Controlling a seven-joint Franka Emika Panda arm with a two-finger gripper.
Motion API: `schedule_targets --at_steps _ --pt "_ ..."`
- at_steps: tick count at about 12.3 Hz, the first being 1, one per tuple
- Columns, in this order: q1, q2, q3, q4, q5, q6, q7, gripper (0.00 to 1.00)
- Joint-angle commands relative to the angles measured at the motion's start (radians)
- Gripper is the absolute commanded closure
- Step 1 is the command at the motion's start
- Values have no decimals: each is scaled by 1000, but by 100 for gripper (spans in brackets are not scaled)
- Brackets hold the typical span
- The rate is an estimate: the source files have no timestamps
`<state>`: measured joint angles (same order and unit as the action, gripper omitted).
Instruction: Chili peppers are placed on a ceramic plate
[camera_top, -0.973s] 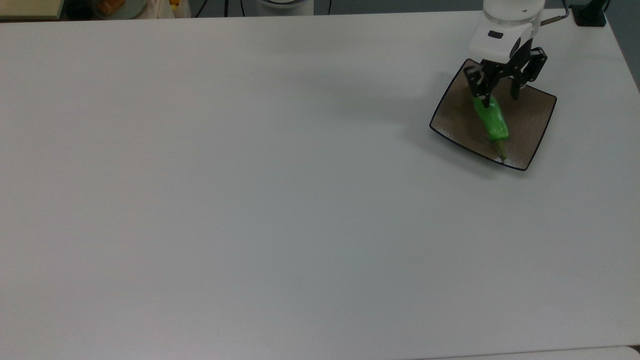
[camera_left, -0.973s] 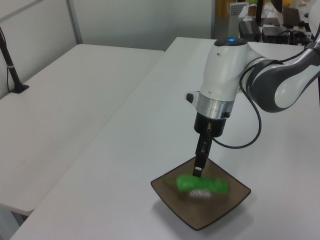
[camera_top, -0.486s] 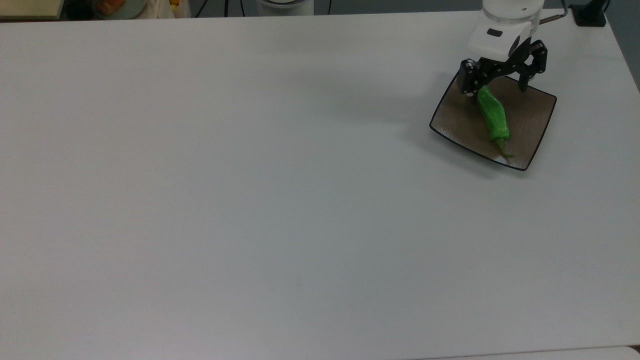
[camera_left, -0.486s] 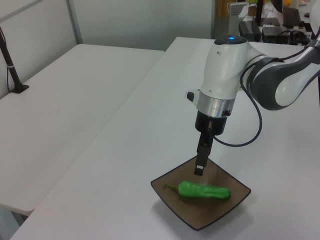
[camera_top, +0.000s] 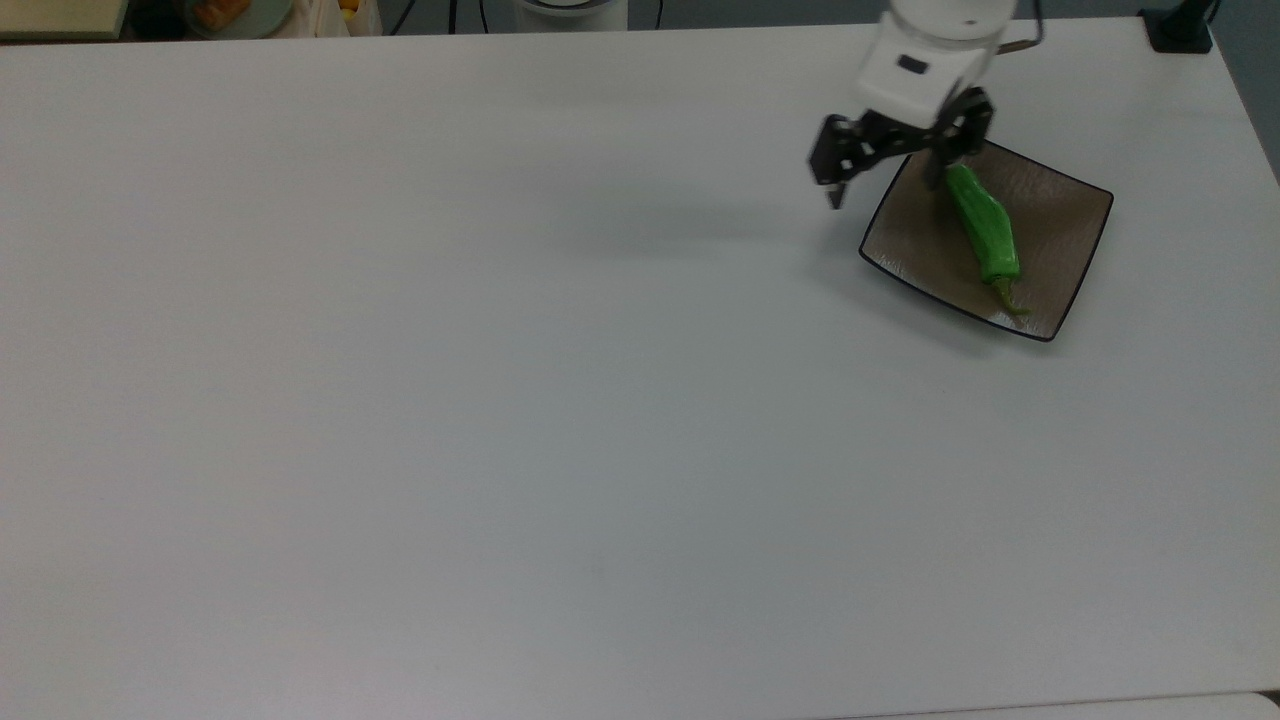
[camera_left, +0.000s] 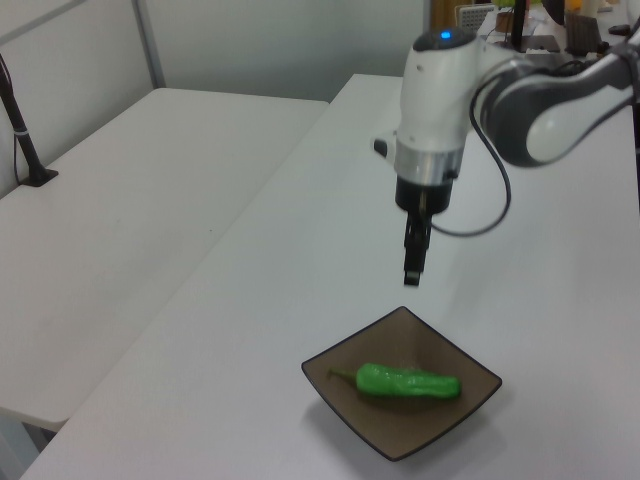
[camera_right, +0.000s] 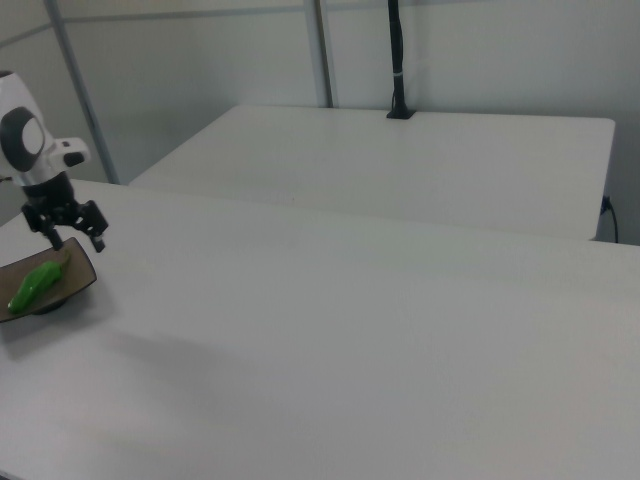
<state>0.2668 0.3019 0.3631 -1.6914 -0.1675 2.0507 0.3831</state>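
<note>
The chili pepper (camera_top: 985, 232) is glossy green and lies free on the ceramic plate (camera_top: 1062, 232), a square brown dish with a black rim, at the top view's right. Its stem points toward the plate's near rim. My gripper (camera_top: 885, 186) is open and holds nothing. It hangs in the air over the plate's left edge in the top view, one finger past the rim. The left view has the gripper (camera_left: 411, 273) well above the plate (camera_left: 468, 398) and pepper (camera_left: 408, 382). In the right view the gripper (camera_right: 76, 238) hovers just over the pepper (camera_right: 34, 283) and plate (camera_right: 78, 281).
The white table (camera_top: 500, 400) stretches wide to the top view's left of the plate. A black post base (camera_top: 1180, 30) stands at its far right corner. A second white table (camera_left: 130, 200) with a black pole (camera_left: 22, 130) lies beyond a gap.
The pepper dropped from the open fingers and settled on the plate. The gripper then rose and swung toward the top view's left, off the pepper.
</note>
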Motion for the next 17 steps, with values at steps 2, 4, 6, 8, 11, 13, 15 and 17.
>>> schedule_targets --at_steps 2,4,6,8,11,13,15,17 --pt "5 -113 -127 -28 8 -245 -41 0" --pt "-21 -165 -174 -39 11 -302 -85 0" --pt "-66 -228 -210 -51 32 -310 -96 0" --pt "-99 -274 -254 -63 101 -300 -115 0" --pt "-152 -323 -285 -90 147 -294 -183 0" --pt "-173 -337 -321 -96 190 -274 -220 0" --pt "-175 -356 -375 -97 223 -276 -271 0" --pt "-173 -354 -392 -97 233 -276 -293 0"
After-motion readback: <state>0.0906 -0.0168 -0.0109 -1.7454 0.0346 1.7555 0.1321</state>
